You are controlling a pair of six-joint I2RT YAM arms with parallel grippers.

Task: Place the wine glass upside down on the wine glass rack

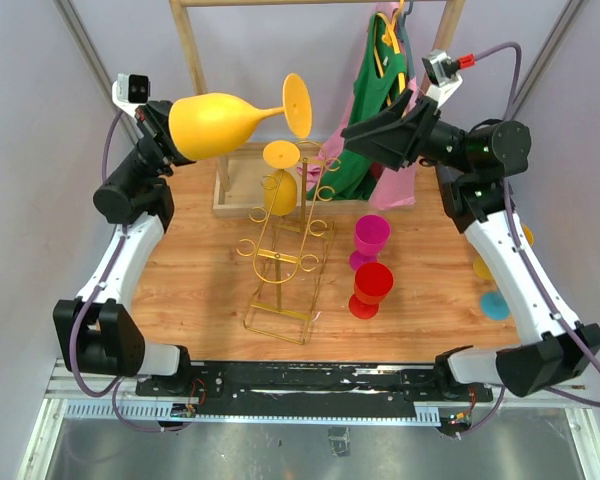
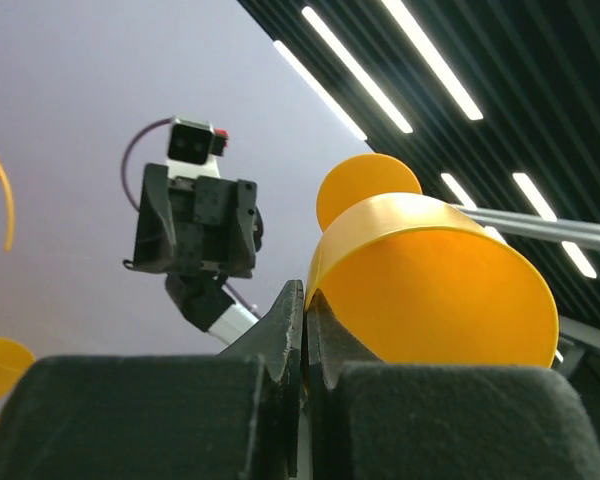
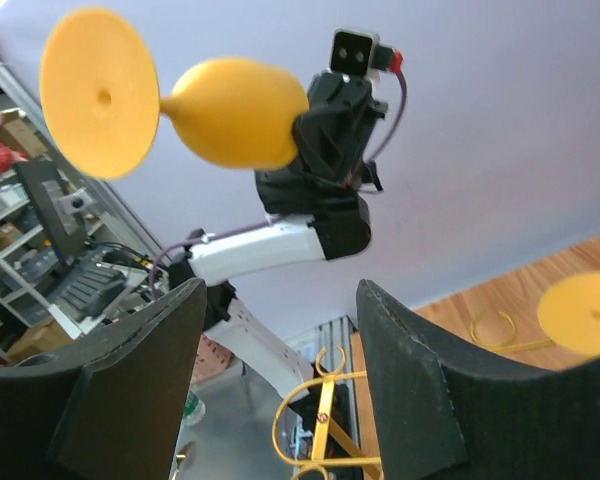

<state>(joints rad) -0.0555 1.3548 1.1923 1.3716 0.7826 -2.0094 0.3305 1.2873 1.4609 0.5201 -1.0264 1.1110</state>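
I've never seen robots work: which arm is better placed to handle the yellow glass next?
Probably right: the right end effector, open, faces the foot of the wine glass; the left end effector is shut on its rim, holding it sideways.

Top camera looks down from behind — wrist cameras tilt up, both catching the wine glass (image 3: 235, 125).

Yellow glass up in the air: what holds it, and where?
The left gripper pinches the yellow wine glass by its bowl's rim; the right gripper is empty.

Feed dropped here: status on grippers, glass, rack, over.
Left gripper shut on wine glass rim, glass sideways, aloft. Right gripper open, empty. Wine glass rack: one yellow glass already hung.
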